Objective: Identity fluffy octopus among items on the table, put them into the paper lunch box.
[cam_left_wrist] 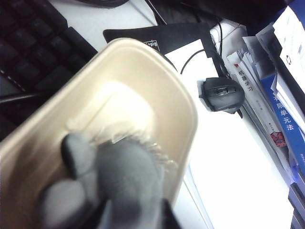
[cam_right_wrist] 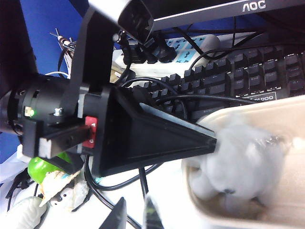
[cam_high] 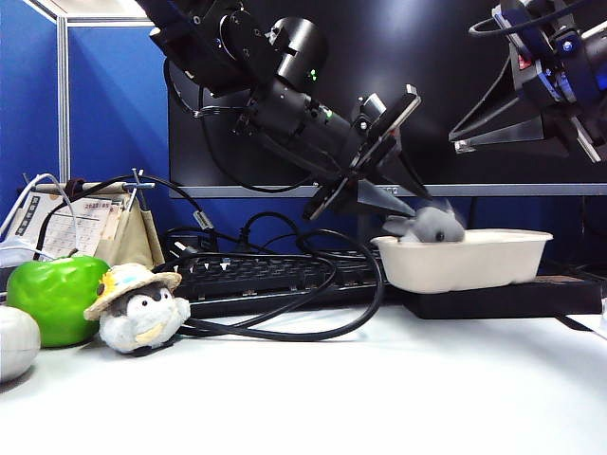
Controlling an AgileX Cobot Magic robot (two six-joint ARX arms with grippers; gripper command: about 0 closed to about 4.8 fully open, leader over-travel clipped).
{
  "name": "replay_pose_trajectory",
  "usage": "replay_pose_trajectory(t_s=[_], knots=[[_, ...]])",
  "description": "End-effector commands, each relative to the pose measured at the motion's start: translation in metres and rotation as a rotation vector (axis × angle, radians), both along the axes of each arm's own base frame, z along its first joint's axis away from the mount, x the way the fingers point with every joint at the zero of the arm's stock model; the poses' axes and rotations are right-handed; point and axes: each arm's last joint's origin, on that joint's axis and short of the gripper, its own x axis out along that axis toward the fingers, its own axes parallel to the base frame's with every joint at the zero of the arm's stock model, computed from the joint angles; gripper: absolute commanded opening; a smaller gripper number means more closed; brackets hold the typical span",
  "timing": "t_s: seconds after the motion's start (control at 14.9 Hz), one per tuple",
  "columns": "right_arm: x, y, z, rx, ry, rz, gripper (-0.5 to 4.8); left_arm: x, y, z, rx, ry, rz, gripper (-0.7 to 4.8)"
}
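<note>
Outside view: left gripper (cam_high: 417, 216) over the paper lunch box (cam_high: 465, 261), fluffy octopus (cam_high: 432, 226) inside, right gripper (cam_high: 460, 145) up high, left wrist view: octopus in box, jaws hidden, right wrist view: left jaws touching octopus, right jaws (cam_right_wrist: 135, 217) slightly spread

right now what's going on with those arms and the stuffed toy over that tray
The left gripper has reached over the paper lunch box and has the fluffy octopus at its tips, inside the box at the near-left end. The jaws are opening to let go. The right gripper hangs above on the right, holding nothing. The penguin plush with a straw hat sits untouched on the table, beside a green bell pepper.
</note>
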Motion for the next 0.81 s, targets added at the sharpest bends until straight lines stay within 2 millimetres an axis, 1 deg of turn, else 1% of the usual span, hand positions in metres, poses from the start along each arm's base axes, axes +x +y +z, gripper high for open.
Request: replay_pose_trajectory(t_s=[0.07,0.13,0.2,0.27,0.54,0.81], knots=[[0.0,0.0,0.004,0.006,-0.022,0.006,0.54,0.0,-0.001,0.005,-0.014,-0.018,-0.01,1.93],[0.0,0.0,0.004,0.006,-0.022,0.006,0.54,0.0,-0.001,0.005,-0.014,-0.019,-0.01,1.94],[0.0,0.0,0.004,0.006,-0.022,0.006,0.54,0.0,-0.001,0.005,-0.014,-0.017,-0.009,2.25],[0.0,0.0,0.004,0.006,-0.022,0.006,0.54,0.0,-0.001,0.005,-0.012,-0.014,-0.009,2.8],[0.0,0.0,0.004,0.006,-0.022,0.006,0.54,-0.001,0.0,0.008,-0.013,-0.019,-0.01,2.82],[0.0,0.0,0.004,0.006,-0.022,0.006,0.54,-0.003,0.01,0.025,-0.001,-0.066,-0.018,2.83]])
